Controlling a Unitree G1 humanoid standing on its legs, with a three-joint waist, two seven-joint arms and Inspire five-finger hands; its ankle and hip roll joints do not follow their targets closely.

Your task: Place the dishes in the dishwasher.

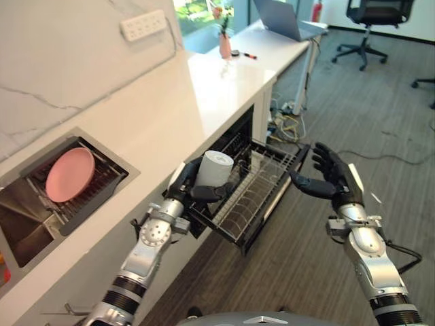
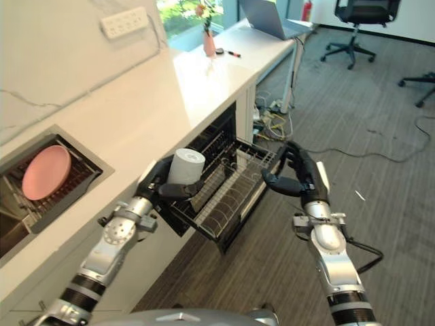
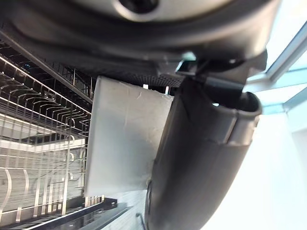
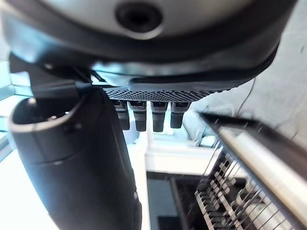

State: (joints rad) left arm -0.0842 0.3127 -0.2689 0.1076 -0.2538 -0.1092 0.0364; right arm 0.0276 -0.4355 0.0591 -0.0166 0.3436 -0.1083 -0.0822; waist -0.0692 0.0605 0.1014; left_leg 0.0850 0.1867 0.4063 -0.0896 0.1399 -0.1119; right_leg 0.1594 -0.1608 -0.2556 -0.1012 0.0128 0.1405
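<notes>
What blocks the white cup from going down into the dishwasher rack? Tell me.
Nothing visible. The left hand holds the white cup above the pulled-out rack, whose wire slots below look bare. The right hand hovers open at the rack's far side, clear of the cup.

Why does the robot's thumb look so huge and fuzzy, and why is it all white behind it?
In the left wrist view the left hand sits very close to the camera, so its thumb looms large and soft-edged beside the white cup; the window light behind it is washed out. In the right wrist view the right hand blurs likewise, and the dishwasher rack beyond it is out of focus.
</notes>
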